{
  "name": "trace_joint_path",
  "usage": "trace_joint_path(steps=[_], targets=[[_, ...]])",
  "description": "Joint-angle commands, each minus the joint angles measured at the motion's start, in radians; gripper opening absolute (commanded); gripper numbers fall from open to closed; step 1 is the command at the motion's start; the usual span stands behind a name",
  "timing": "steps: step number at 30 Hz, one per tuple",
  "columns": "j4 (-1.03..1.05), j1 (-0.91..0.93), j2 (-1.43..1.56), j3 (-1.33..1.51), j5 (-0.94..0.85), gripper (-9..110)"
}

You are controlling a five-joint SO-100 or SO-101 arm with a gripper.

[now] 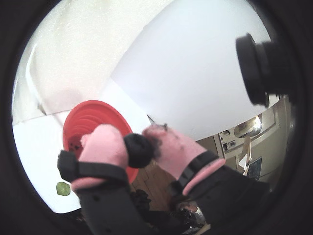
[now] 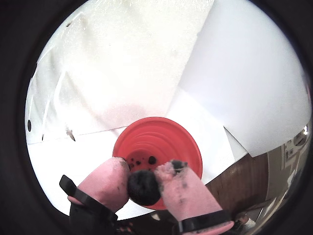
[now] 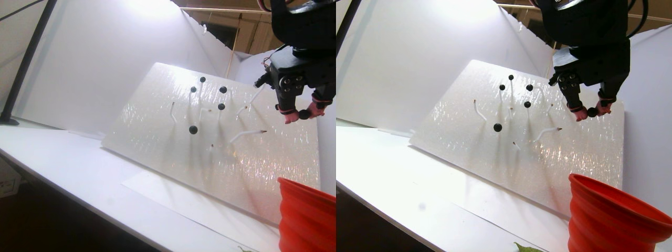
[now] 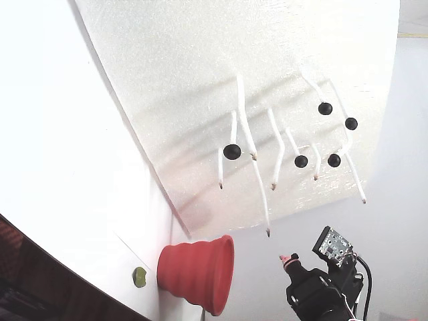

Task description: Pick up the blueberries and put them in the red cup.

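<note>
we've got one glossy black blueberry [image 2: 144,186] pinched in the pink-padded gripper [image 2: 143,182] | ridged red plastic cup [image 2: 157,147] sits straight below the jaws | looks drop-ready

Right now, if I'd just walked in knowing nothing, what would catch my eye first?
Probably the pink-padded gripper pinching a black blueberry right above the red cup, which already has a few dark berries inside. Next, in the fixed view, the tilted white foam board bristling with thin white stems, five still tipped with berries. A small yellow-green blob sits beside the cup.
</note>
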Motion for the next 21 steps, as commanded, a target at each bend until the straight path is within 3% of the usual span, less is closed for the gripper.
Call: trace_joint_path(steps=[1, 21], targets=[[-0.028, 0.058, -0.005, -0.126, -0.005, 10], [-0.046, 0.121, -0.123, -0.218, -0.031, 10]])
